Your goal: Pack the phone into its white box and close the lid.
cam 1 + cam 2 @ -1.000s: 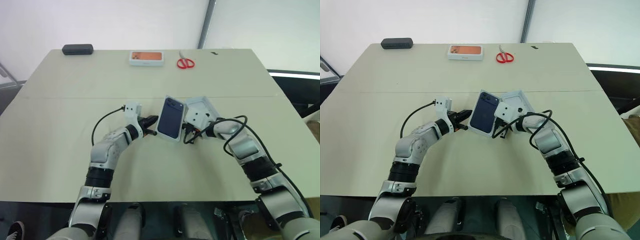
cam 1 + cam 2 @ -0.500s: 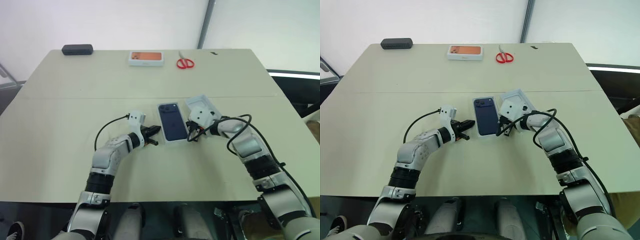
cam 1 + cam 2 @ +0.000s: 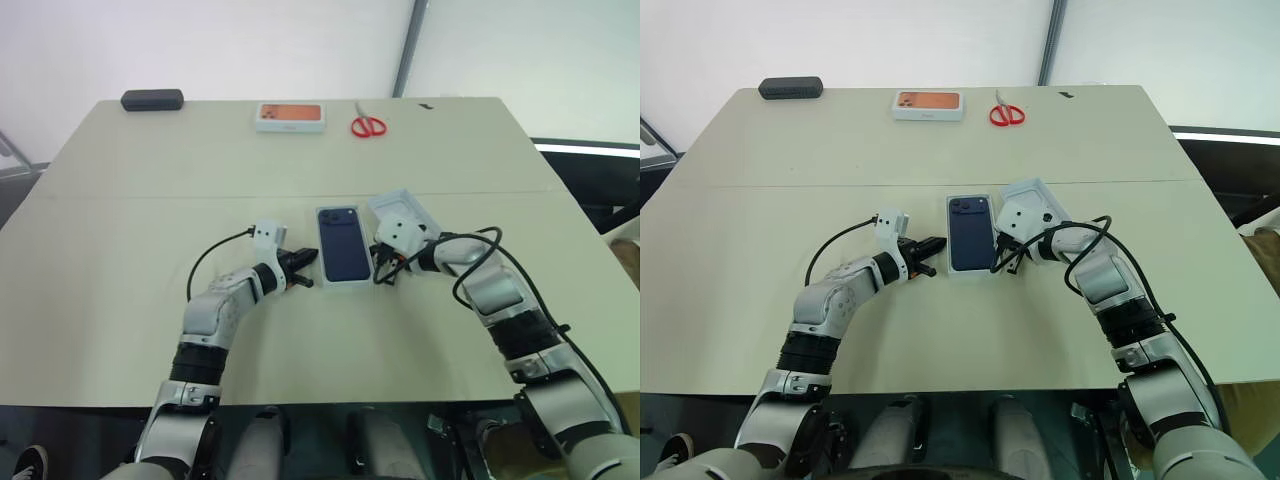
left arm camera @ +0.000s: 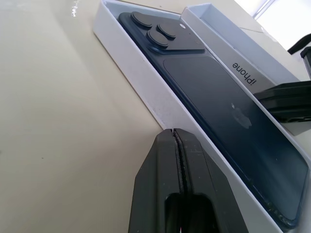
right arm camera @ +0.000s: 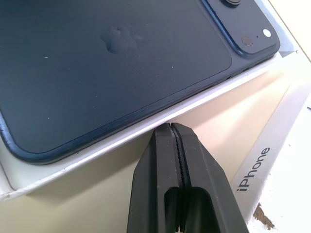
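Observation:
The dark navy phone point(image 3: 343, 245) lies back up, camera bump at the far end, inside the white box point(image 3: 347, 287), which rests flat on the table. The lid point(image 3: 394, 204) lies open side up just right of the box, "iPhone" printed on its side wall point(image 4: 243, 72). My left gripper point(image 3: 313, 263) is shut and empty, its tip close to the box's left wall point(image 4: 146, 82). My right gripper point(image 3: 383, 266) is shut and empty, its tip at the box's right rim point(image 5: 121, 136), between box and lid.
At the table's far edge lie a white box printed with an orange phone point(image 3: 291, 116), red scissors point(image 3: 369, 126) and a black case point(image 3: 152, 99). A seam point(image 3: 150, 195) crosses the tabletop behind the box. Bare tabletop lies left and in front of the box.
A second ago the white box with the phone stood tilted up between my grippers; it now lies flat on the table. My left gripper has sunk slightly.

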